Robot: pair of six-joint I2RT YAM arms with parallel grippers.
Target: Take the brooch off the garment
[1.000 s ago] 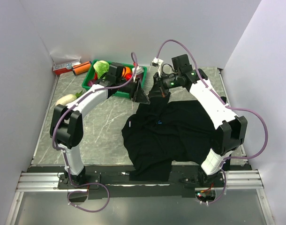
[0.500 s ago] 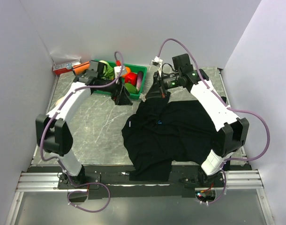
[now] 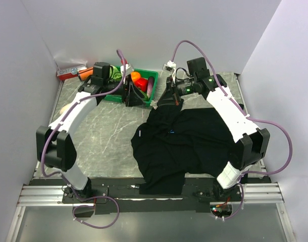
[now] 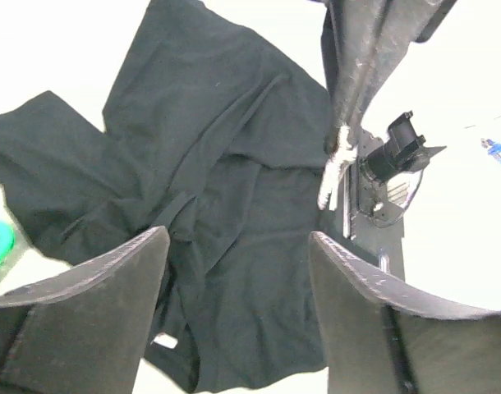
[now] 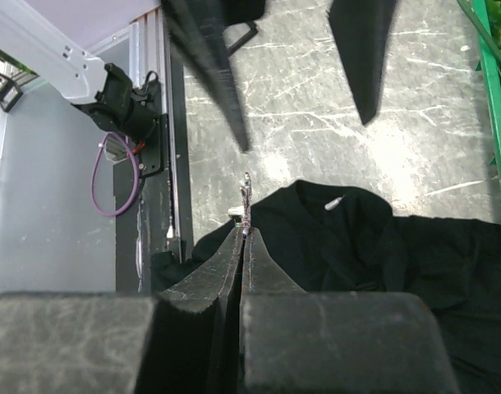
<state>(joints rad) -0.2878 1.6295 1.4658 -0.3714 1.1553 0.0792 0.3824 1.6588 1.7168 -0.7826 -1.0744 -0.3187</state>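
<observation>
The garment is a black shirt crumpled on the marble table, right of centre; it also shows in the left wrist view and the right wrist view. My right gripper hovers over its far left corner, shut on the brooch. The tiny sparkly pin sticks out past the fingertips and shows pale below them; no fabric hangs from it. My left gripper is open and empty beside the green tray, its fingers framing the shirt from a distance.
A green tray of vegetables stands at the back, just behind the left gripper. A red box and an orange item lie in the back left corner. A small white label sits on the shirt. White walls close in on three sides.
The left gripper opened wider and shifted a little left toward the tray. The fabric stayed as it was. The right gripper stayed shut in place.
</observation>
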